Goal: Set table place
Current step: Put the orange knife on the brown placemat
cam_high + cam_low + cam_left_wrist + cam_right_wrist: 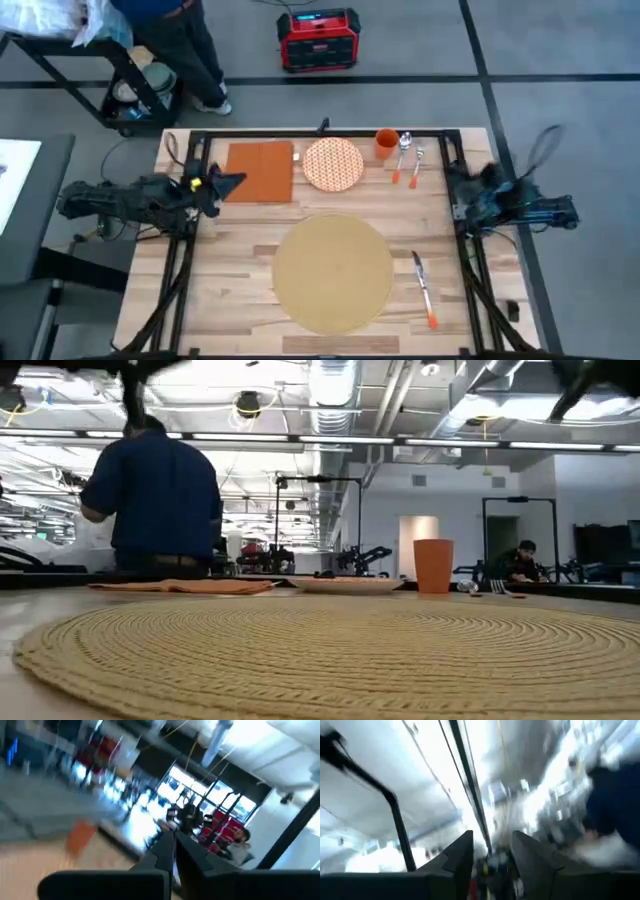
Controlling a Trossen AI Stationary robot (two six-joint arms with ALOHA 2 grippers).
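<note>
The round tan placemat lies flat on the wooden table, filling the front of the low view. Along the far edge lie a rust-orange napkin, a patterned plate, an orange cup, and a spoon and fork with orange handles. A knife lies right of the placemat. My left gripper hangs shut at the napkin's left edge, its fingers together. My right gripper is open at the table's right rail, nothing between its fingers.
Black frame rails border the table's far, left and right sides. A person in a blue top stands beyond the far left corner beside a cart. A red box sits on the floor behind the table.
</note>
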